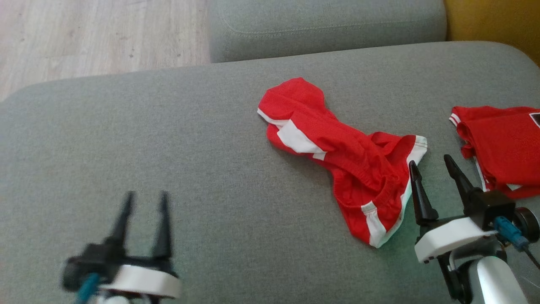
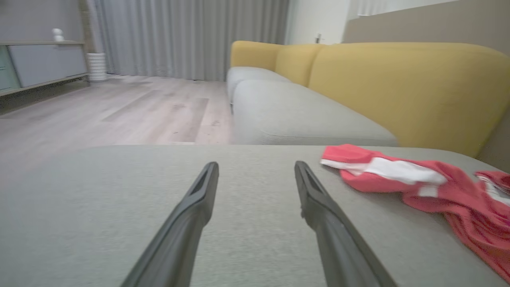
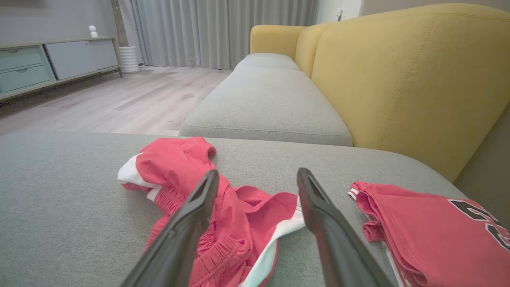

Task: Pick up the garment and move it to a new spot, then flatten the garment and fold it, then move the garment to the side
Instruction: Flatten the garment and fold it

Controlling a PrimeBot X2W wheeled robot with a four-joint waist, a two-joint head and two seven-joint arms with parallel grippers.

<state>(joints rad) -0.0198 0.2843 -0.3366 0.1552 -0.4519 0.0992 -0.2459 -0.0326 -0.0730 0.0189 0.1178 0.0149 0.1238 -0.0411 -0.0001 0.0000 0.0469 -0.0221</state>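
The garment is a pair of red shorts with white trim, lying crumpled on the grey sofa seat right of centre. It also shows in the left wrist view, garment, and the right wrist view, garment. My right gripper is open just right of the garment's near edge, with nothing between its fingers. In its own view the right gripper hovers above the cloth. My left gripper stands open over bare seat at the lower left, well away from the garment, and appears as the left gripper.
A folded red jersey with a black number lies at the seat's right edge, also seen as the jersey. A second grey cushion lies beyond, with the yellow backrest on the right and wooden floor at the far left.
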